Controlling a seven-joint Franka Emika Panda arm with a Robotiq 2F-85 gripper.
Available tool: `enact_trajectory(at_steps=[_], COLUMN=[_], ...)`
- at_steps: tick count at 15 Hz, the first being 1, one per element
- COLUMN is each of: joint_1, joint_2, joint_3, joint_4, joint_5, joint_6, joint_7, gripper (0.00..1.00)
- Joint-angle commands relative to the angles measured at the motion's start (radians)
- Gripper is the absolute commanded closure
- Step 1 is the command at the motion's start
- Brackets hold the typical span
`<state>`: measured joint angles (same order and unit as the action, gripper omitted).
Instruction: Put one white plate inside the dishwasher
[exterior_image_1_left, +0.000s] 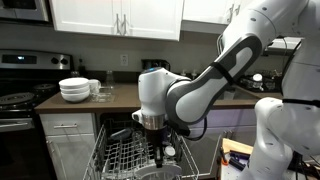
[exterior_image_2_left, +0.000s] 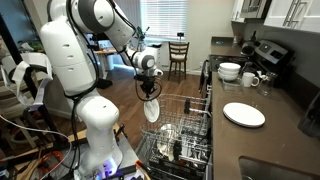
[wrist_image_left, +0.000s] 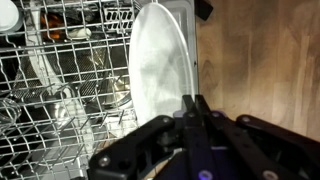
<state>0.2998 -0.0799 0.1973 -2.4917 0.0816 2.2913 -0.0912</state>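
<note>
Gripper, jaws shut on rim of plate, held upright at frame centre, apparently to slot edge-first between the tines of rack, dishwasher open below; not yet seated.

No writing legible anywhere — none at all.

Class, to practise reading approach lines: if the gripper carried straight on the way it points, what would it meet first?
Pointing down, the gripper is shut on the white plate, whose lower edge would probably reach the dishwasher's wire rack first; exact slot unclear.
</note>
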Motion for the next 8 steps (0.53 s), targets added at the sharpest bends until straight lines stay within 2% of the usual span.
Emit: enact_trajectory(at_steps=[1, 2, 8], joint_1=[-0.026, -0.023, -0.030], joint_2=[0.047, 0.017, 0.050], joint_3=[-0.004, 0.009, 0.006], joint_4=[0.091, 0.039, 0.069], joint_5=[0.016, 0.002, 0.001], joint_6=[-0.092, -0.050, -0.061], joint_7=[-0.146, -0.070, -0.110], gripper=[0.99, 0.96, 0.96])
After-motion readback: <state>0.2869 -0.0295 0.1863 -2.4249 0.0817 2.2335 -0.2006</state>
